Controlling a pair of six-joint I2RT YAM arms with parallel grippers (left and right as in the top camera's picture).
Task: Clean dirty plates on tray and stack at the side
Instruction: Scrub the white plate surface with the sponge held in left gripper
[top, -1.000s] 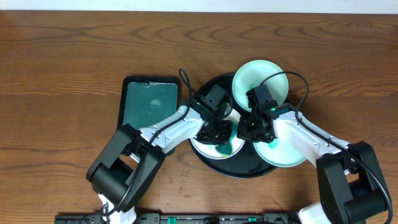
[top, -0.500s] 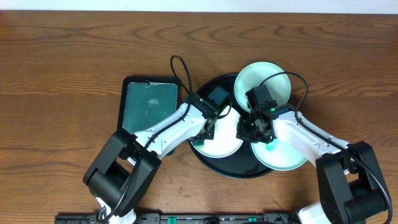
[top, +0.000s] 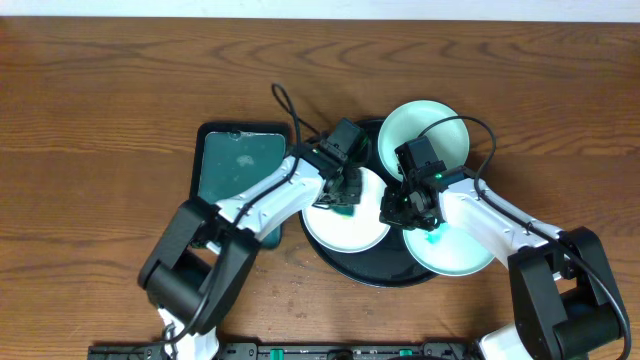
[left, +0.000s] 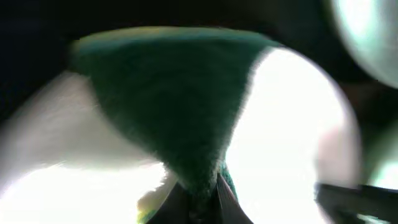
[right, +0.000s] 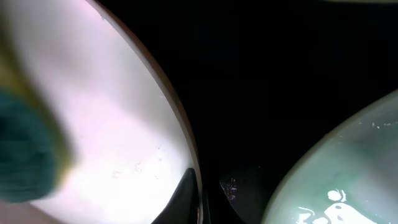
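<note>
The round black tray (top: 384, 274) holds three plates. My left gripper (top: 343, 198) is shut on a green sponge (left: 174, 106) and presses it on the upper edge of the left plate (top: 350, 234), which looks white. My right gripper (top: 399, 212) is shut on that plate's right rim; in the right wrist view its fingers (right: 186, 190) pinch the edge of the plate (right: 99, 106). A teal-tinted plate (top: 425, 125) lies at the tray's back. Another plate (top: 458, 252), with teal smears, lies at the right front, under my right arm.
A rectangular black tray (top: 240, 165) with teal liquid stands left of the round tray, partly under my left arm. Bare wooden table (top: 120, 90) lies all around. Cables arch over both wrists.
My left gripper has swept the sponge from the plate's middle to its left side and then up to its back edge. The teal smear on that plate is gone. The right gripper has not moved.
</note>
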